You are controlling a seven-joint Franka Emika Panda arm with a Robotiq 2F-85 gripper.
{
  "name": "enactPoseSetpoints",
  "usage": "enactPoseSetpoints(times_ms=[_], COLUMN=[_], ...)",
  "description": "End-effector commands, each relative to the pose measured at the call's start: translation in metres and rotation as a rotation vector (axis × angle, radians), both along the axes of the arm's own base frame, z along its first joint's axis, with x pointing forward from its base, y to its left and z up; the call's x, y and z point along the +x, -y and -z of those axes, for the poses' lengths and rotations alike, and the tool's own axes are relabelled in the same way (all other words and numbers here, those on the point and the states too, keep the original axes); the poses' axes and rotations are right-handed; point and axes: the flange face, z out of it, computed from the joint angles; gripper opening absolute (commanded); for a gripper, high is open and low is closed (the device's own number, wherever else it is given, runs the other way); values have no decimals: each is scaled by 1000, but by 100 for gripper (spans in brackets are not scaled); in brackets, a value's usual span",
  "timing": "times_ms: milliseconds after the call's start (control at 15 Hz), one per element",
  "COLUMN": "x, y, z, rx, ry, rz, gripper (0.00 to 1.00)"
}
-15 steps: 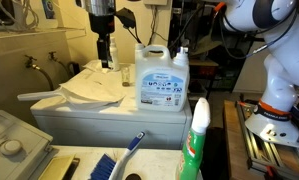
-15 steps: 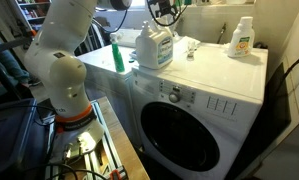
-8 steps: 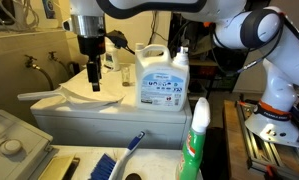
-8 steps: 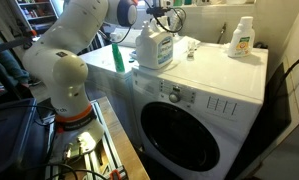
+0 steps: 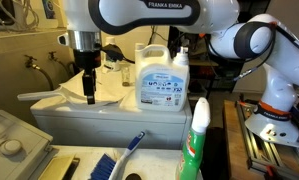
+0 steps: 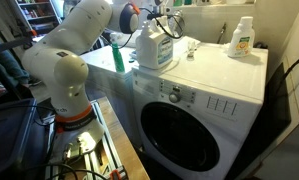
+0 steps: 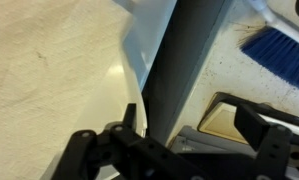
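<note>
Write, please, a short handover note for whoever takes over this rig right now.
Hand: open and holding nothing, poised low over the cream cloth near the washer edge; whether it touches the cloth cannot be told.
Cloth: lies spread on the washer top, beside the big detergent jug.
Done: nothing gripped or lifted yet.
Left: probably the grasp on the cloth itself.

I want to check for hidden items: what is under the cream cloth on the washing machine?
Part of a white dustpan shows from under the cloth. Anything else beneath it is covered; the tool hangs close above.
</note>
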Motion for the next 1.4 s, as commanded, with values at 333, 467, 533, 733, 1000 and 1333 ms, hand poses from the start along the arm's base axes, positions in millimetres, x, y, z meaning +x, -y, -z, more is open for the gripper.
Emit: enactPoseSetpoints(times_ms=[333, 467, 533, 733, 1000, 1333], x=[14, 15, 17, 21, 27, 24], y=[-12, -12, -12, -9, -4, -10], z=[32, 38, 43, 55, 72, 61], rx=[-59, -70, -77, -106, -159, -162], ry=[149, 154, 160, 178, 212, 239], rz=[-30, -35, -37, -31, -26, -22], gripper=[100, 100, 91, 58, 42, 4])
